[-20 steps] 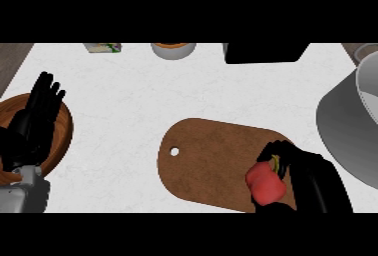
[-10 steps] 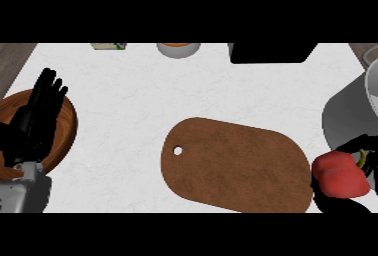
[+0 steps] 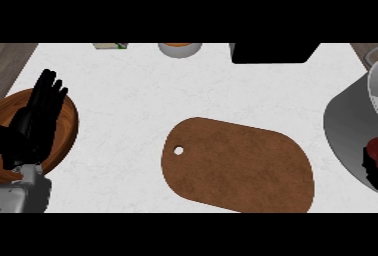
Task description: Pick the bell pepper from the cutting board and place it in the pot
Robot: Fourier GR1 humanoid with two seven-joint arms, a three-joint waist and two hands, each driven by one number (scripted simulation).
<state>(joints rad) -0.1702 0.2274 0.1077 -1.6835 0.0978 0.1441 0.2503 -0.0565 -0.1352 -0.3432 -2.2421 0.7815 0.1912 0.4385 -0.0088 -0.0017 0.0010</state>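
Note:
The brown cutting board (image 3: 236,165) lies bare in the middle of the white counter. The grey pot (image 3: 345,125) stands at the right edge, partly cut off. Only a sliver of the red bell pepper (image 3: 372,148) shows at the far right, in front of the pot's outer side, with the black of my right hand (image 3: 367,167) curled against it just below. Most of that hand is out of view. My left hand (image 3: 35,122) rests open at the left, fingers up, over a wooden bowl.
A wooden bowl (image 3: 65,131) sits at the left edge under my left hand. Along the back stand a white cup with orange contents (image 3: 179,49), a black box (image 3: 273,52) and a small green-and-white item (image 3: 111,46).
My right hand has carried the bell pepper off the cutting board and rightward to in front of the pot, nearly leaving the view. The left hand has stayed put.

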